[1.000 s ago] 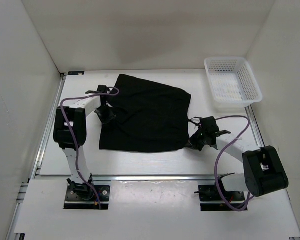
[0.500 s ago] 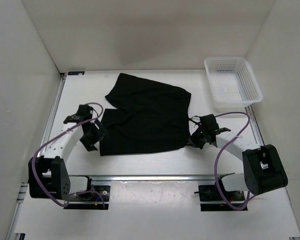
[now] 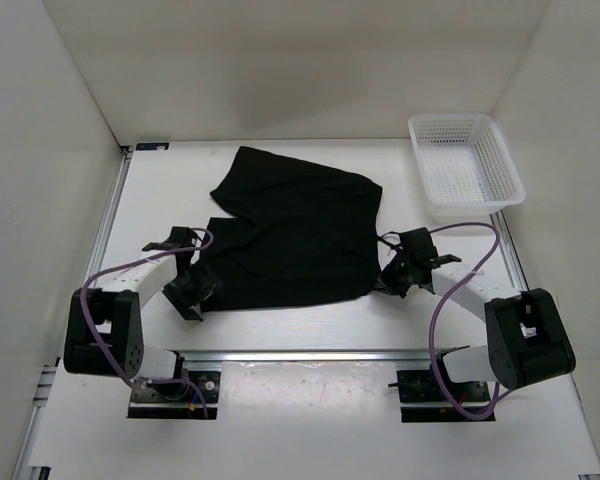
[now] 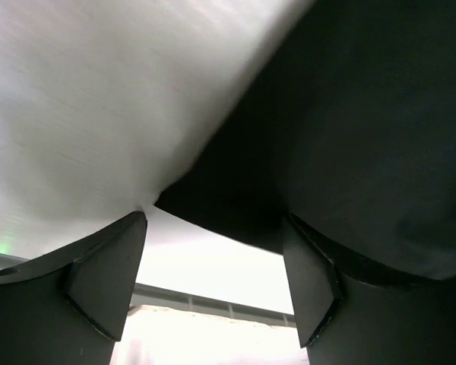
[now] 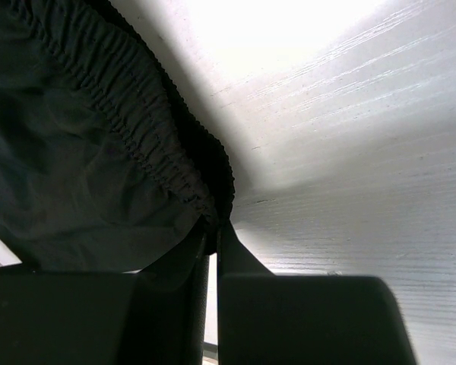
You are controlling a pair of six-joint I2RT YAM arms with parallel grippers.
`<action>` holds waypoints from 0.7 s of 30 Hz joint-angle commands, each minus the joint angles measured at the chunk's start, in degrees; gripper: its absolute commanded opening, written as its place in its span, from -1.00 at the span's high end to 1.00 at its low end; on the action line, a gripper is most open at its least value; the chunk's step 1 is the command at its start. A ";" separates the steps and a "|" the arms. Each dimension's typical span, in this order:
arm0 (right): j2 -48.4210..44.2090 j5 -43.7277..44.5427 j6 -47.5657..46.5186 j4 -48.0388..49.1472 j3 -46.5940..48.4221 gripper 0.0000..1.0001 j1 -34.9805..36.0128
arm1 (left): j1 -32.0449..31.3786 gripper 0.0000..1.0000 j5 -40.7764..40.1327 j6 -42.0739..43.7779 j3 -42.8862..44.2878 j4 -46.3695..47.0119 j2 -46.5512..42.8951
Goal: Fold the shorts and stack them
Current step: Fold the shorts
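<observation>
The plain black soft cloth shorts (image 3: 295,225) lie spread out in the middle of the white surface (image 3: 160,190), with the white plastic mesh basket (image 3: 450,117) well apart at their 2 o'clock. The right gripper (image 5: 214,228) sits at the shorts' 4 o'clock corner, its jaws pressed together on the gathered elastic edge. The left gripper (image 4: 213,228) is low at the 7 o'clock corner, jaws apart, the pointed tip of the cloth lying between them but not pinched. The main risk, as I judge it, is on the left. If those jaws close too shallow they may catch one layer or nothing, and a lift would then pull from the right alone and skew the fold. The right hold is also thin, near the very edge, so a sharp tug could slip the elastic free.
</observation>
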 commanded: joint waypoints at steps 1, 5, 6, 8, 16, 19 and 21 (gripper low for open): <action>-0.26 0.46 -1.06 -1.80 1.31 1.00 -0.25 | -0.33 -0.63 -1.86 -0.99 -0.83 2.40 0.01; -1.31 0.46 -1.06 -2.33 1.31 1.00 -0.25 | -0.33 -0.38 -3.61 -1.60 -0.83 2.93 0.53; -1.32 0.46 -1.06 -2.85 1.31 1.00 -0.25 | -0.33 -0.20 -3.61 -1.60 -0.13 2.93 1.41; -1.84 0.99 -1.06 -2.85 1.31 1.00 -0.25 | -0.33 0.01 -4.23 -1.60 1.19 2.93 2.73; -5.88 2.22 -3.25 -7.85 2.36 1.00 -0.25 | -0.33 0.80 -4.49 -0.55 4.26 2.32 3.28; -9.48 3.10 -4.93 -12.24 3.15 1.00 -0.25 | -0.33 0.80 -3.70 -0.55 3.75 -2.07 -5.15; -12.73 3.10 -5.81 -14.36 2.45 1.00 -0.25 | -1.02 0.80 -3.18 -2.21 3.22 -4.45 -12.18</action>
